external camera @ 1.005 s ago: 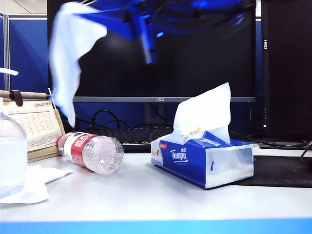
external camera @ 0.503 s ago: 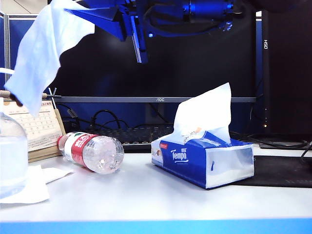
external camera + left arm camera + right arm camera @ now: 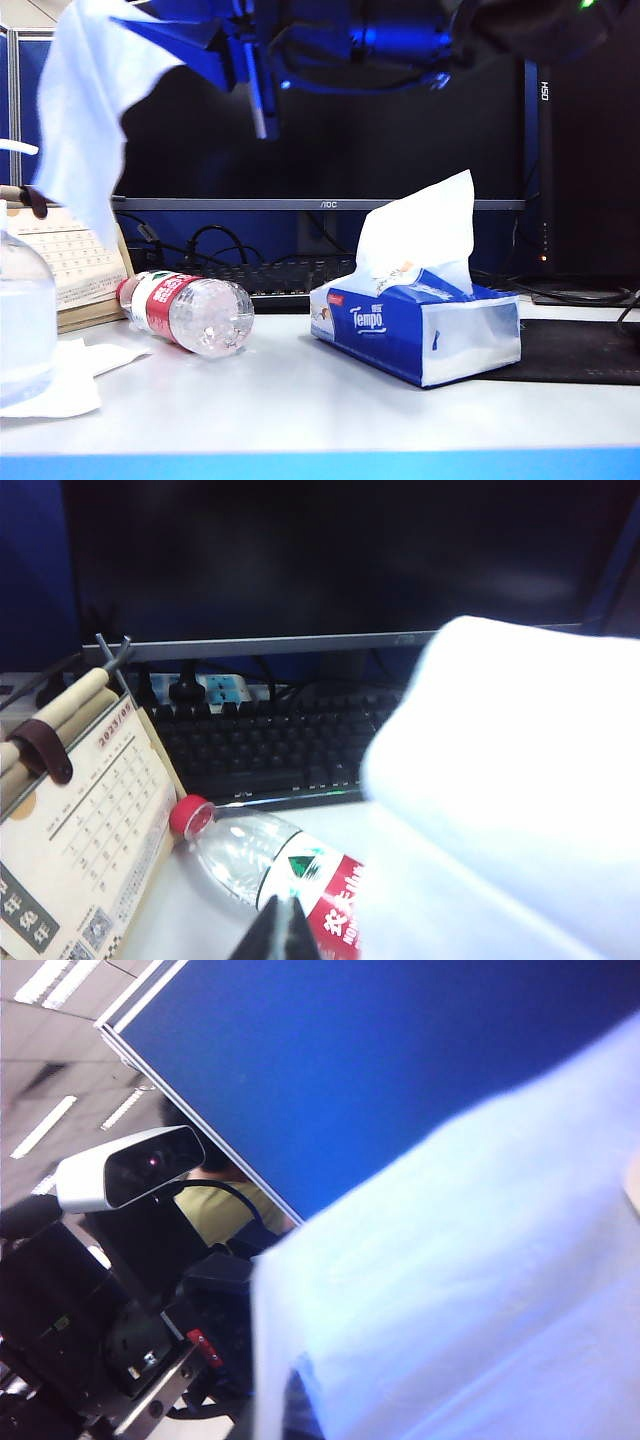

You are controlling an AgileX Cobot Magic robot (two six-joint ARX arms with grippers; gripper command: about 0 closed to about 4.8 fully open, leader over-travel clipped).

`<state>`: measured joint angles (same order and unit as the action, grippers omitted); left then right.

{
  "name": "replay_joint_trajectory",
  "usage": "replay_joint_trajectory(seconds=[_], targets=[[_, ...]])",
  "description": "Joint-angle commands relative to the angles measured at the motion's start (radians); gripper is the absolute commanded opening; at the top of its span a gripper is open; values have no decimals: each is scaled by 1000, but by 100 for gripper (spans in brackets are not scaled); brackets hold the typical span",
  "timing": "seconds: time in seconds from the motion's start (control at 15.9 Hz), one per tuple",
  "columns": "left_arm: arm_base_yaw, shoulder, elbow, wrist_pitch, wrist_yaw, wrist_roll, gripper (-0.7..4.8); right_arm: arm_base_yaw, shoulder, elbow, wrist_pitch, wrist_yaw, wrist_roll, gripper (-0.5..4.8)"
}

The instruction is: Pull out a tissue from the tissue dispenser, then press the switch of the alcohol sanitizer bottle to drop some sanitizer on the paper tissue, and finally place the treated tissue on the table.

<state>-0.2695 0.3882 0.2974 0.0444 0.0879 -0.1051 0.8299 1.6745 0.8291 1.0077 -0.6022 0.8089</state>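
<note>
The tissue (image 3: 85, 110) is plain white; the tissue dispenser (image 3: 420, 335) blue and white (small red mark).

A thin, soft white paper tissue (image 3: 85, 120) hangs matt and lightly creased from the right gripper (image 3: 225, 40), pinched in its closed, glossy blue fingers. The left gripper (image 3: 281, 927) shows dark matt fingers pressed together above a clear ribbed plastic bottle (image 3: 190, 310) with a shiny red label. The blue and white soft plastic tissue pack (image 3: 420, 335) looks glossy and slightly crinkled. The smooth white bench (image 3: 300, 400) has a faint sheen.
</note>
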Motion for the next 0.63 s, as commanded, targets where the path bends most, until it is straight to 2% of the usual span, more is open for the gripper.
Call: replay_joint_trajectory(seconds=[0.06,0.5,0.63], targets=[[0,0,3,-6,5,0,-5,23,36,3,52,-2,34,-6],[3,0,3,-37,7,35,-5,55,119,3,242,2,66,-6],[3,0,3,-37,34,45,-5,60,149,3,290,1,96,-6]])
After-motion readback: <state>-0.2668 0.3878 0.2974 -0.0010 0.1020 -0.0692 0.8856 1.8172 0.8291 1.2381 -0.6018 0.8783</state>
